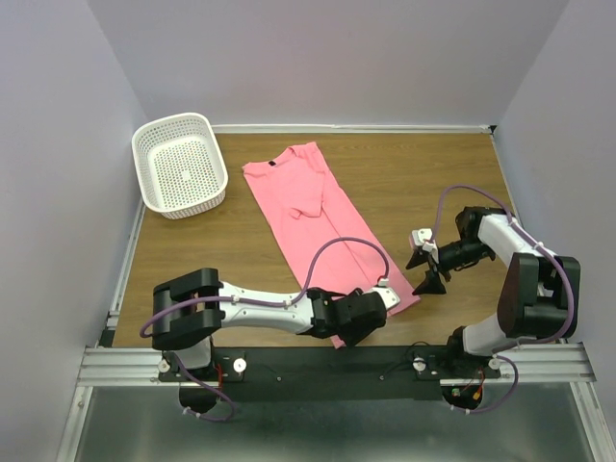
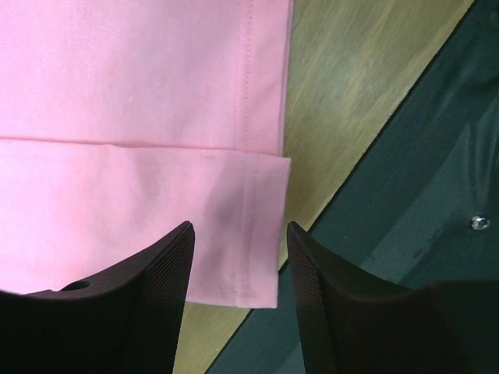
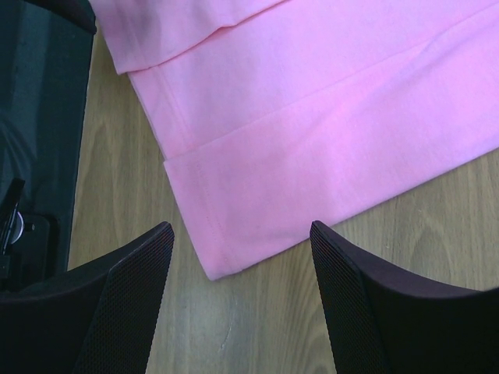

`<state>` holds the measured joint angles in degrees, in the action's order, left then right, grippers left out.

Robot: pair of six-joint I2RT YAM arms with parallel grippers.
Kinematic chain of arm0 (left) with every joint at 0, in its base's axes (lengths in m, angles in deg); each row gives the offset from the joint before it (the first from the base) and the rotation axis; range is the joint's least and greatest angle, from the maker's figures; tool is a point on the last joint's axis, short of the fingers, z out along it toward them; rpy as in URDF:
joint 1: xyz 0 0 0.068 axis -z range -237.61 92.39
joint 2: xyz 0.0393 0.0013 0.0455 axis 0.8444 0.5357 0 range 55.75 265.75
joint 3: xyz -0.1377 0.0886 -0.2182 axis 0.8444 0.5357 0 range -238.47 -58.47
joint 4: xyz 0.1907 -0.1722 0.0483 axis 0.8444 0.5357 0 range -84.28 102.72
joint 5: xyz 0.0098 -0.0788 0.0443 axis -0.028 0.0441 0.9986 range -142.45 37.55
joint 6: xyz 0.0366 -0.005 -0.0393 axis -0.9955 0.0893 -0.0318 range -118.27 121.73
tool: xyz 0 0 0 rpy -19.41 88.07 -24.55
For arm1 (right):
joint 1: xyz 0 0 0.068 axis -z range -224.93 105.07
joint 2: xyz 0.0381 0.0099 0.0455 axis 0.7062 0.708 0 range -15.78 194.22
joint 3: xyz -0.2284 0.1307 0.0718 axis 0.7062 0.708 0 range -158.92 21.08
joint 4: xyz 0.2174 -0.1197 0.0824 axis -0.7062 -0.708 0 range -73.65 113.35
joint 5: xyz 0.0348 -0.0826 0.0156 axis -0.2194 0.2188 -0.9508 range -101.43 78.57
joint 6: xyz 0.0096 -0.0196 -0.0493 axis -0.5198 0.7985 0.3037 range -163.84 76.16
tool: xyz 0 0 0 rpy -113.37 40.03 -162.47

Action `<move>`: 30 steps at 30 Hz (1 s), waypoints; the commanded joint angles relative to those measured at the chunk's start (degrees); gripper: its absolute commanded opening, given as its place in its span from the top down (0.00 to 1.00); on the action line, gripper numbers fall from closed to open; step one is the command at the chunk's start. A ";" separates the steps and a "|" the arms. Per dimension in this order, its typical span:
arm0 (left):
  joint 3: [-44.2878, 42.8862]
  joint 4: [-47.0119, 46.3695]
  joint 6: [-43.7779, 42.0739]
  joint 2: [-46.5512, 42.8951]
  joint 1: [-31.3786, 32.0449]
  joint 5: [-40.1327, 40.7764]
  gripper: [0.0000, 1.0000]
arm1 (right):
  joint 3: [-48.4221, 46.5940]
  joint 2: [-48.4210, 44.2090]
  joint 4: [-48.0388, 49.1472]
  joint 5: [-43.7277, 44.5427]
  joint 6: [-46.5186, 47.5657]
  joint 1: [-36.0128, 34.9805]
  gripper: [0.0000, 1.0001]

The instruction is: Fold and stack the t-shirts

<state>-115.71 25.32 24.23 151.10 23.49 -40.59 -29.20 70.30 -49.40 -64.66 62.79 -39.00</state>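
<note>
Pink t-shirt [image 1: 308, 207] lies flat on the wooden surface [image 1: 433, 183], folded lengthwise into a long strip. The collar's at the far end and the hem's right at the near edge. The left fingers [image 2: 132, 312] are partly open over one hem corner, gripping nothing. The right fingers [image 3: 117, 312] are spread wide above the other hem corner, also empty. A white basket [image 1: 218, 159] sits off at the far left, apart from the shirt.

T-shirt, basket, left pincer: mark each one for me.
t-shirt [image 1: 303, 207]: top view, upper body cloth.
basket [image 1: 183, 173]: top view, bare perforated floor.
left pincer [image 2: 238, 234]: left wrist view, midway between fingertips.
</note>
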 commanded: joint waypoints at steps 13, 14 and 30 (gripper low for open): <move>1.07 0.18 -1.58 0.88 -0.24 -3.33 0.43 | -0.43 -0.92 1.65 0.33 -2.30 -0.66 0.22; 0.98 0.18 -1.67 1.32 -0.15 -3.42 0.43 | -0.61 -0.83 1.65 0.32 -2.39 -0.66 0.22; -0.51 3.70 -1.58 6.87 1.43 2.21 1.00 | 2.99 -6.45 0.68 4.89 2.17 -1.27 0.22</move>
<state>-117.72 26.80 23.18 156.25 23.88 -39.26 -28.46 66.83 -48.40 -63.11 61.63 -39.56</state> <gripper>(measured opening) 0.160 0.781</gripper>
